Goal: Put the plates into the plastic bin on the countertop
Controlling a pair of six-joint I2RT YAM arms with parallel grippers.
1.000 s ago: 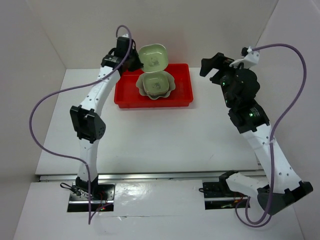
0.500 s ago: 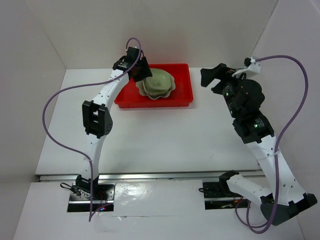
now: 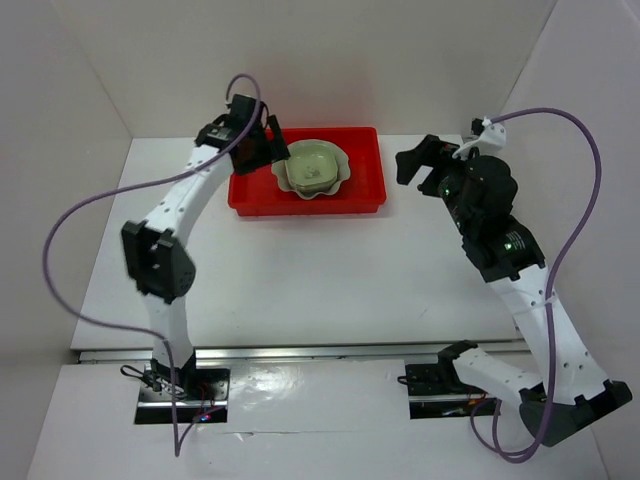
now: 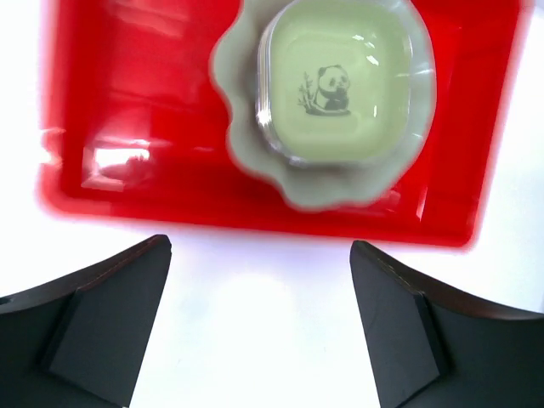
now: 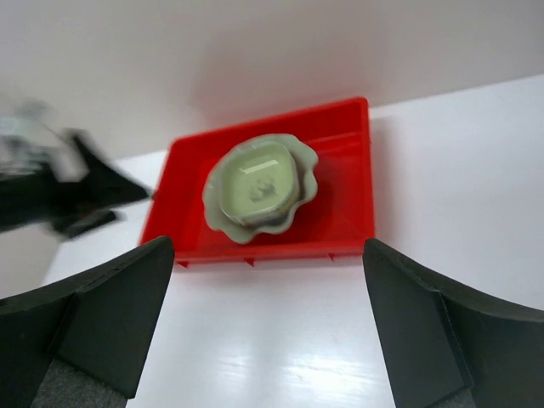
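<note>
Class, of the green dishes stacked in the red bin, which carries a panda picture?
The small rounded-square dish on top; the wide scalloped plate underneath shows only its plain wavy rim.

Bright, even light fills my views, white glare streaks the red bin (image 4: 115, 157), its edges look soft, and my left arm (image 5: 59, 191) smears with motion blur.
</note>
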